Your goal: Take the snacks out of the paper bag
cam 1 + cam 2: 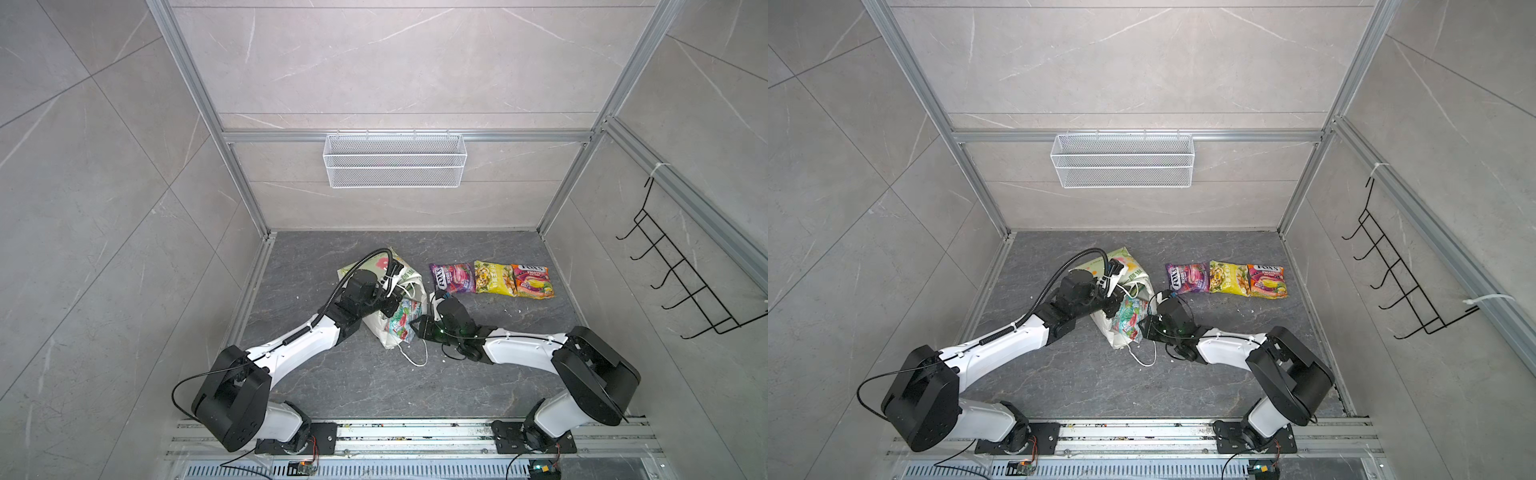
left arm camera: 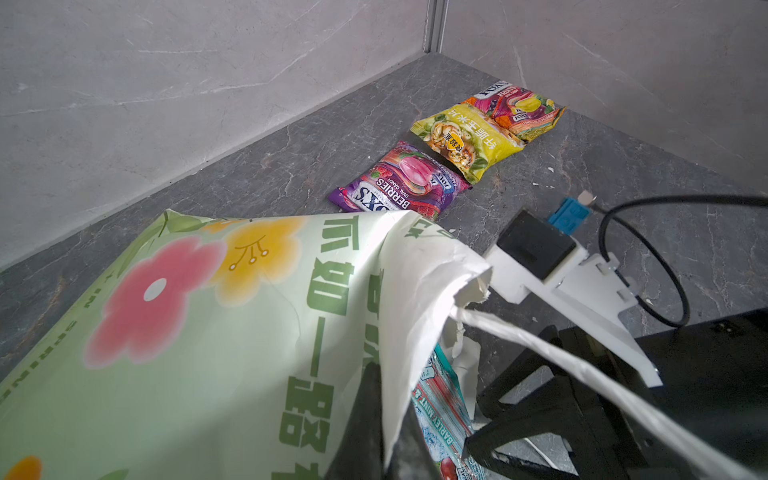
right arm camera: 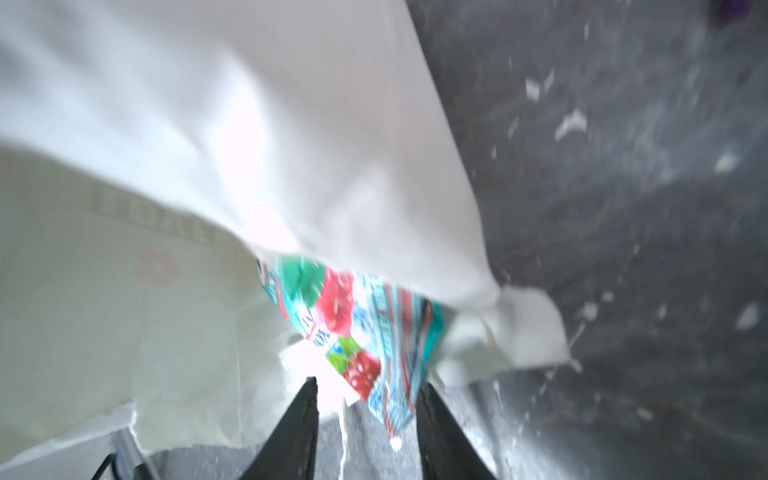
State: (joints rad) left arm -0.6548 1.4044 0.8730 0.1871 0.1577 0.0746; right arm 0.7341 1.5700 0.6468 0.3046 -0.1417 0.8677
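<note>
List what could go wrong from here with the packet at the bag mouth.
1. Only a corner of the teal packet sits between the open jaws of the right gripper; closing may slip off it.
2. The paper bag has a torn rim near where the left gripper holds it; pulling may rip it further.

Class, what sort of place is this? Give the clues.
Probably a robot test cell, not a real room: stone-look panels in an aluminium frame, two robot arms bolted to a rail, a wire basket hung on the frame.

Matt paper bag (image 2: 187,332), glossy plastic snacks (image 2: 399,183)
</note>
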